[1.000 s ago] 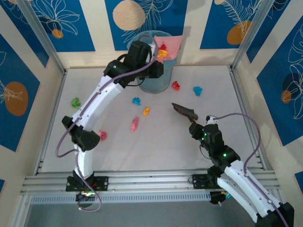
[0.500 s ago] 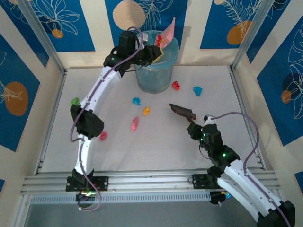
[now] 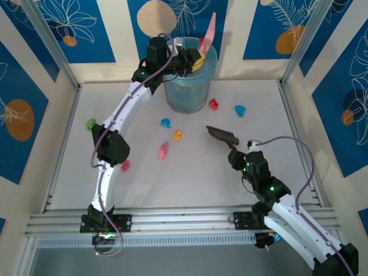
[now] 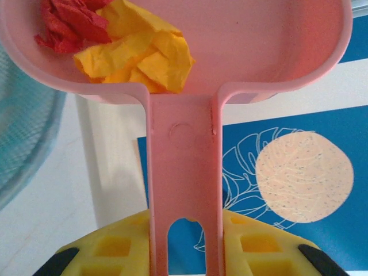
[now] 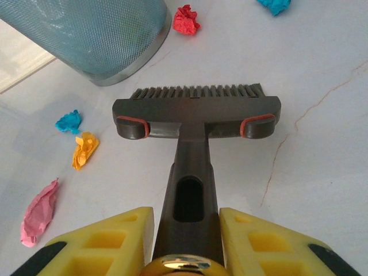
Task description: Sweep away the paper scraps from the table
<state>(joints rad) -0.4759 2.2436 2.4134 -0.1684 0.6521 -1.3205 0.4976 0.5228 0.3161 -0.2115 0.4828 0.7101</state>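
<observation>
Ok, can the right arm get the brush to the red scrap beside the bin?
Probably yes: bare table lies between brush and red scrap; the bin stands beside that path, not across it.

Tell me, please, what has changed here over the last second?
The left gripper, shut on the handle of the pink dustpan, tipped it from nearly flat to almost upright over the mesh bin. Red and yellow scraps lie in the dustpan. The right gripper, its brush and the loose scraps on the table stayed put.
</observation>
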